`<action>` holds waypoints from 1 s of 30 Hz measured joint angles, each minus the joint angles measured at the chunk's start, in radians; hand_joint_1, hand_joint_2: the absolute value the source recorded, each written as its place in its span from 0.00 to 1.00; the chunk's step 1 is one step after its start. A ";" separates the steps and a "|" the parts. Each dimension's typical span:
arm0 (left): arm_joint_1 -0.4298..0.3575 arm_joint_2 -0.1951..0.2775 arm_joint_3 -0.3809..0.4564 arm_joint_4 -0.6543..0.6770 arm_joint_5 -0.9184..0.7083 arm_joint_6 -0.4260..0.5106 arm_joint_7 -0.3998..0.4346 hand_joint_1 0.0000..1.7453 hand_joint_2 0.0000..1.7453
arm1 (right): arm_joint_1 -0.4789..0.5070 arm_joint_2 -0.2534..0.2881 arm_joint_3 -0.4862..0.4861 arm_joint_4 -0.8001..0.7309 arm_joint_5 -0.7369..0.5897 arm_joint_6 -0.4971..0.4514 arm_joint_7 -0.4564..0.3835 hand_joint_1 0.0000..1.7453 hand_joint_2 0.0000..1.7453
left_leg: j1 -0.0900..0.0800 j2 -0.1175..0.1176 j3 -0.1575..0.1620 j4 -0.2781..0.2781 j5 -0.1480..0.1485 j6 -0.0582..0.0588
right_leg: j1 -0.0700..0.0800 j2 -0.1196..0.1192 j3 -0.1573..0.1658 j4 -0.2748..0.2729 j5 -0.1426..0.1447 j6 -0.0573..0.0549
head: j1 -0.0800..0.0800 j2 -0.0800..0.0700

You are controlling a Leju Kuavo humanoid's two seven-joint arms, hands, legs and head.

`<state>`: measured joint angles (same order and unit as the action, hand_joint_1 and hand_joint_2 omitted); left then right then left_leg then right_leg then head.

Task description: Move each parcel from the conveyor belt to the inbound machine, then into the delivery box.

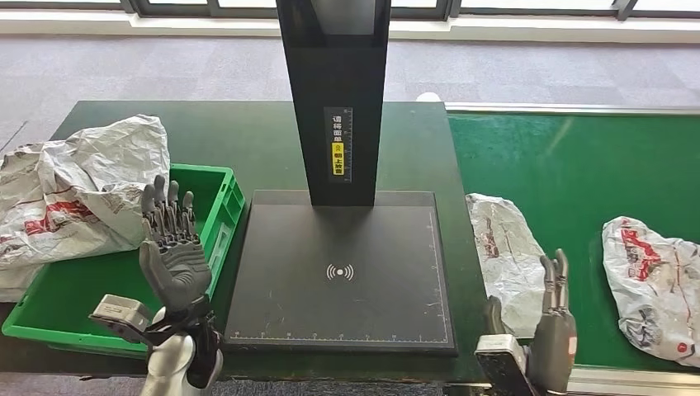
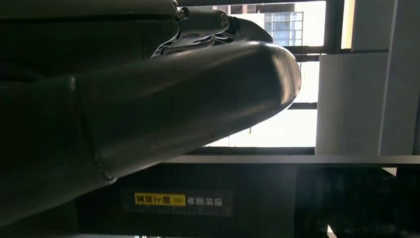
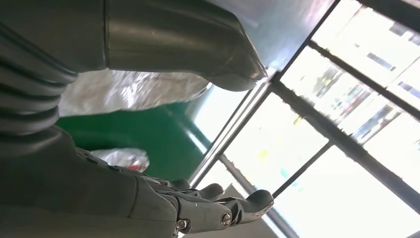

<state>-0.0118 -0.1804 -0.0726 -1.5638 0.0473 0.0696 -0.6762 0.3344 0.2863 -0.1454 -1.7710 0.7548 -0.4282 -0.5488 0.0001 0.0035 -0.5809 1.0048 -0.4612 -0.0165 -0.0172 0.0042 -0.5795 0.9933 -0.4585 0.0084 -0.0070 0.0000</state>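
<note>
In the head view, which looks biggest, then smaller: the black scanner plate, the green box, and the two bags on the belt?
1. Scanner plate
2. Green box, partly covered
3. Two bags: look alike, unranked

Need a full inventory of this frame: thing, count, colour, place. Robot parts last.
Crumpled white plastic parcels with red print on the belt: 2, white and red, one at the belt's near left edge by the right hand, one further right.
Crumpled white plastic parcel in the crate: 1, white and red, overhanging the crate's left side.
Green plastic crate: 1, green, left of the scanner.
Black flat scanner platform: 1, black with a white wireless symbol, table centre.
Black upright scanner column: 1, black with a yellow label, behind the platform.
Green conveyor belt: 1, green, right.
Dark green table: 1, under scanner and crate.
Left hand: grey, fingers spread, empty, above the crate.
Right hand: grey, empty, beside the nearer belt parcel.
</note>
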 joint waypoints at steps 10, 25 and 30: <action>0.066 -0.069 -0.018 -0.027 0.004 -0.207 0.020 0.00 0.00 | 0.039 0.034 -0.276 -0.034 0.230 -0.097 0.224 0.00 1.00 | 0.000 0.000 0.000 0.000 0.000 0.000 | -0.001 0.000 0.001 0.000 0.000 0.000 | 0.000 0.000; 0.081 -0.075 -0.061 -0.060 -0.177 -0.200 0.006 0.00 0.00 | -0.197 0.041 -0.653 0.333 0.454 0.063 0.208 0.00 1.00 | 0.001 -0.001 0.002 0.000 0.001 0.001 | 0.000 -0.001 0.003 0.001 0.000 0.001 | 0.000 0.000; 0.080 -0.074 -0.076 -0.063 -0.186 -0.178 0.006 0.00 0.00 | -0.247 0.032 -0.630 0.422 0.371 0.042 0.193 0.00 1.00 | 0.001 -0.002 0.001 0.000 0.002 0.002 | 0.000 -0.002 0.004 0.001 0.000 0.001 | 0.000 0.000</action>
<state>0.0686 -0.2545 -0.1483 -1.6273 -0.1385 -0.1087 -0.6704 0.0878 0.3182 -0.7758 -1.3489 1.1261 -0.3860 -0.3557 0.0013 0.0018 -0.5797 1.0049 -0.4597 -0.0144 -0.0175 0.0018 -0.5751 0.9943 -0.4584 0.0089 -0.0065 0.0000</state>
